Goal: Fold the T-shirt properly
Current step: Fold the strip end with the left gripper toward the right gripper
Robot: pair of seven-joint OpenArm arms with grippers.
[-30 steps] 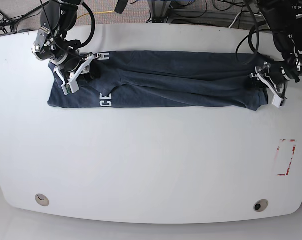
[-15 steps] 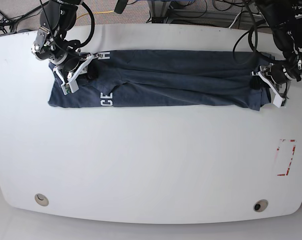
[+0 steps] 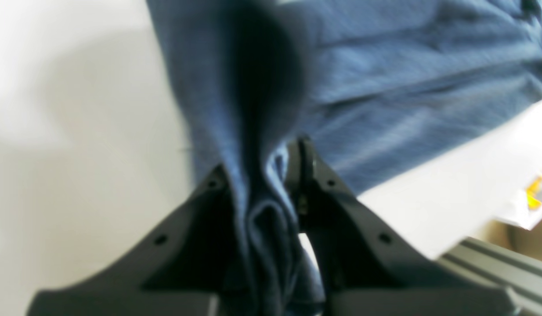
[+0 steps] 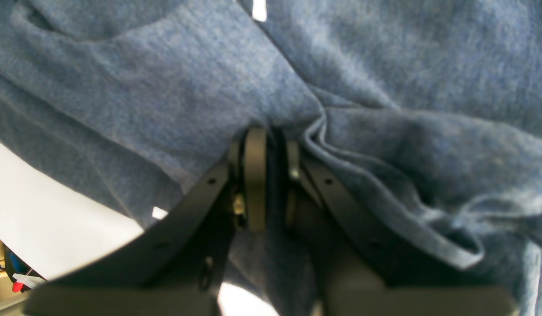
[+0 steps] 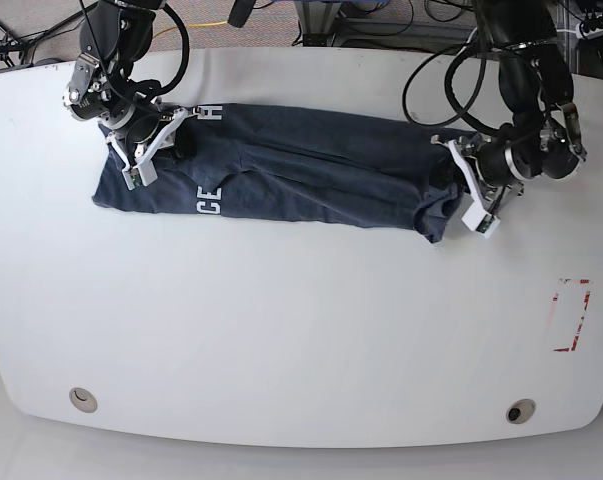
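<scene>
The dark blue T-shirt [image 5: 301, 170] lies as a long narrow band across the far half of the white table [image 5: 301, 330], with white letters [image 5: 211, 200] near its left end. In the base view my right gripper [image 5: 146, 150] is shut on the shirt's left end. In the right wrist view the cloth [image 4: 385, 131] bunches around that gripper [image 4: 273, 145]. My left gripper [image 5: 463, 195] is shut on the shirt's right end, which is rumpled and pulled inward. Up close, a fold of cloth [image 3: 262, 219] is pinched between the black fingers of that gripper [image 3: 262, 175].
A red-outlined rectangle [image 5: 571, 315] is marked on the table at the right. Two round holes [image 5: 81, 400] [image 5: 521, 411] sit near the front edge. Cables and stands crowd the space behind the table's back edge [image 5: 381, 30].
Both grippers closed on the shirt's ends. My left arm then moved left in the base view, dragging the shirt's right end inward and shortening the band. The right arm stayed put.
</scene>
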